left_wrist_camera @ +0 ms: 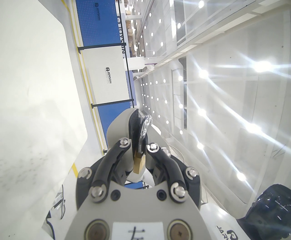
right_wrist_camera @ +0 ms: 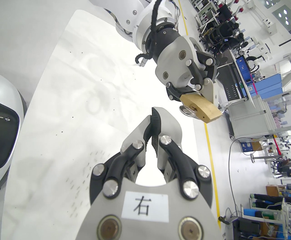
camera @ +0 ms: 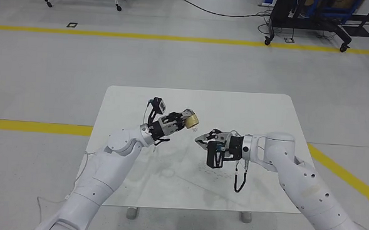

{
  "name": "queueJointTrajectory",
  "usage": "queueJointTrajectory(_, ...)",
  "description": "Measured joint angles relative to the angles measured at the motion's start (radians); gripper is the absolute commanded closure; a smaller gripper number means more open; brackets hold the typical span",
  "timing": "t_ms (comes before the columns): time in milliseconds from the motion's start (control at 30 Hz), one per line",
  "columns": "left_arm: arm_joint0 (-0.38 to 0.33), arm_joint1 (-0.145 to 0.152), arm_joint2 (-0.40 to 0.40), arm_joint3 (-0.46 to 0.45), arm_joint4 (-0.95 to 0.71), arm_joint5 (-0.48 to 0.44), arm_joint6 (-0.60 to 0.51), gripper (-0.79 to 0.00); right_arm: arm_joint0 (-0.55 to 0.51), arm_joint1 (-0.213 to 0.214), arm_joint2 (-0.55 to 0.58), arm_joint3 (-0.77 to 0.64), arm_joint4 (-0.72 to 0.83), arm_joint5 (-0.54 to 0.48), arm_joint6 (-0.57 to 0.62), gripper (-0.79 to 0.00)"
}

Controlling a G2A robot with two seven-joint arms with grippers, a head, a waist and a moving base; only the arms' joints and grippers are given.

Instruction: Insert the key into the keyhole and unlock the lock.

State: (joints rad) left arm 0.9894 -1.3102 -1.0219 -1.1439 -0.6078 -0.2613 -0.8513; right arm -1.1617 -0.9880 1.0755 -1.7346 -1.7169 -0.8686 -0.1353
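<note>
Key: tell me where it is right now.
In the right wrist view the key sits at the keyhole of the brass padlock, which the left gripper holds above the table; the shut right gripper is just short of it.

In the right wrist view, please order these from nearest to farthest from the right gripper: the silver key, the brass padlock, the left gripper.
Starting from the right gripper:
1. The silver round-headed key, in the keyhole on the near side.
2. The brass block-shaped padlock, just behind the key.
3. The left gripper, clamped on the padlock's far end.
</note>
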Motion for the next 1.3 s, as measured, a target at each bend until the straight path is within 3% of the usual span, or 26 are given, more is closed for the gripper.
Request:
queueJointTrajectory(700,0.004,0.000,-0.013,-0.022,0.123,-0.096,0.048,0.000,0.072,-0.019,-0.033,0.081,0.072,0.049,-0.024,0.000)
queueJointTrajectory(733,0.005,0.000,-0.018,-0.023,0.129,-0.104,0.067,0.000,0.065,-0.018,-0.033,0.071,0.073,0.048,-0.035,-0.012)
queueJointTrajectory(800,0.012,-0.003,-0.027,-0.023,0.124,-0.112,0.128,0.000,0.038,-0.014,-0.024,0.047,0.066,0.060,-0.059,-0.179)
queueJointTrajectory(833,0.015,-0.005,-0.030,-0.022,0.117,-0.106,0.160,0.000,0.023,-0.012,-0.018,0.034,0.060,0.072,-0.070,-0.188)
queueJointTrajectory(867,0.018,-0.009,-0.031,-0.019,0.106,-0.090,0.204,0.000,0.000,-0.009,-0.009,0.015,0.049,0.094,-0.088,-0.209)
queueJointTrajectory(967,0.020,-0.016,-0.027,-0.004,0.095,-0.024,0.301,0.000,-0.063,-0.001,0.012,-0.039,-0.006,0.185,-0.148,-0.179)
queueJointTrajectory(1000,0.020,-0.019,-0.025,-0.001,0.092,-0.002,0.328,0.000,-0.081,0.001,0.016,-0.055,-0.039,0.221,-0.157,-0.197)
queueJointTrajectory(1033,0.021,-0.021,-0.023,0.000,0.086,0.018,0.352,0.000,-0.099,0.002,0.016,-0.069,-0.078,0.259,-0.160,-0.277)
queueJointTrajectory(1067,0.022,-0.024,-0.019,-0.001,0.079,0.040,0.375,0.000,-0.120,0.003,0.010,-0.085,-0.126,0.311,-0.161,-0.305)
queueJointTrajectory(1167,0.026,-0.030,-0.010,-0.005,0.068,0.090,0.405,0.000,-0.149,-0.004,-0.021,-0.092,-0.203,0.427,-0.144,-0.274)
queueJointTrajectory(1300,0.034,-0.035,-0.005,-0.024,0.062,0.118,0.412,0.000,-0.133,-0.023,-0.060,-0.044,-0.197,0.550,-0.112,-0.237)
